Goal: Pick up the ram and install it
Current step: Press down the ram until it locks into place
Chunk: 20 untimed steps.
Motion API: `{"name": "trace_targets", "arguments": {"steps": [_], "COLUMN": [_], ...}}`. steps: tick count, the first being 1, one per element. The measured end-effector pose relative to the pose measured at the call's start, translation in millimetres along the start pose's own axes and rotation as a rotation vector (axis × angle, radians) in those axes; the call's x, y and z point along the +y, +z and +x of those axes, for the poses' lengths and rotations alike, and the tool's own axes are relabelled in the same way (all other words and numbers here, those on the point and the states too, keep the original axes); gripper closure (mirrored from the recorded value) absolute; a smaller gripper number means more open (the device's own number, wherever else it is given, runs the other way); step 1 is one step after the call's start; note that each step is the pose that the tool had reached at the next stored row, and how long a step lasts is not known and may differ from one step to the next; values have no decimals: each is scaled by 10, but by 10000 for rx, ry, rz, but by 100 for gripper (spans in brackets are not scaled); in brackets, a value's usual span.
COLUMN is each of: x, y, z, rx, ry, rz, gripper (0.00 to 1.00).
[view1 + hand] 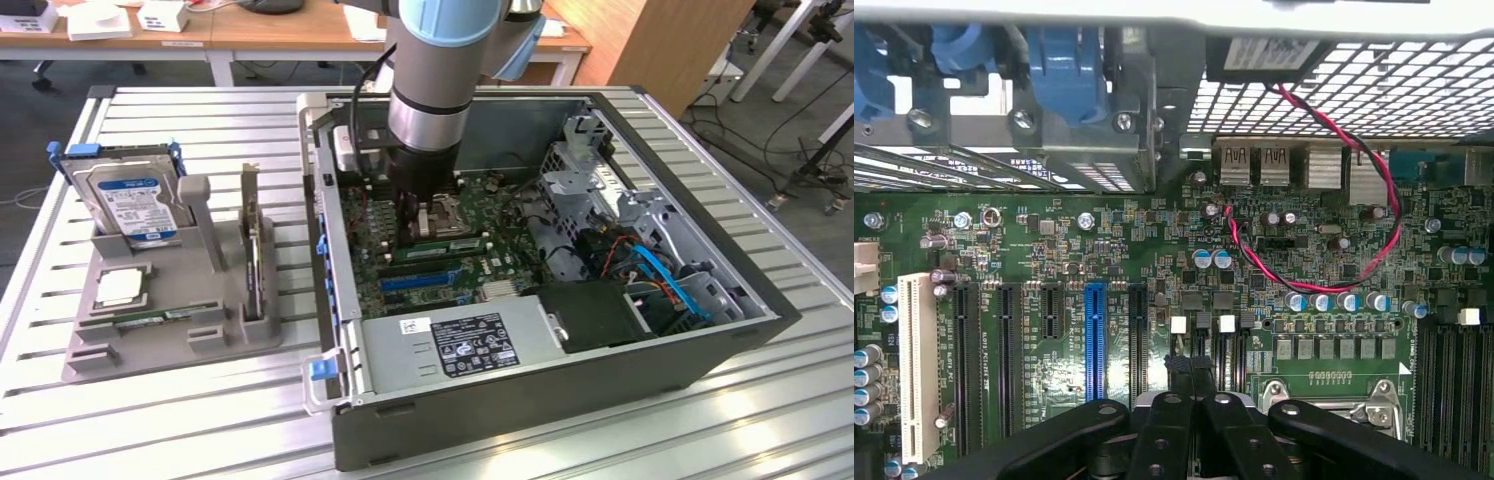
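Note:
A ram (pixel 151 318), a thin green stick, lies flat in the grey holder (pixel 200 330) on the table at the exterior view's left. My gripper (pixel 430 210) is far from it, lowered inside the open computer case (pixel 534 400) over the green motherboard (pixel 1154 240). In the wrist view the black fingers (pixel 1229 430) come together at the gripper (pixel 1191 368) just beside the metal processor socket (pixel 1339 395). They are shut, and no green stick shows between them. Black memory slots (pixel 1444 385) on the far side of the socket stand empty.
A silver hard drive (pixel 130 205) with a blue label stands in the holder, with an upright card (pixel 250 250) beside it. Inside the case are the power supply (pixel 461 345), drive cages (pixel 587 180), blue cables (pixel 674 285) and a red-black wire (pixel 1324 140). Expansion slots (pixel 1094 340) lie beside the gripper.

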<state>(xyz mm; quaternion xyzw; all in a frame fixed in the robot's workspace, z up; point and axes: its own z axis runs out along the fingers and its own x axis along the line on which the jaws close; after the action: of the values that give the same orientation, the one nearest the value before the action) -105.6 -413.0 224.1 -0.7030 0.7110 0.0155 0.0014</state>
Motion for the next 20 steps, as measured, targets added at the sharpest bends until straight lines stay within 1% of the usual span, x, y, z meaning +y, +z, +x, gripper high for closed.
{"name": "trace_targets", "arguments": {"steps": [20], "x": [0], "y": [6], "z": [0], "rx": [-2], "ry": [0], "rz": [1], "gripper": [91]}}
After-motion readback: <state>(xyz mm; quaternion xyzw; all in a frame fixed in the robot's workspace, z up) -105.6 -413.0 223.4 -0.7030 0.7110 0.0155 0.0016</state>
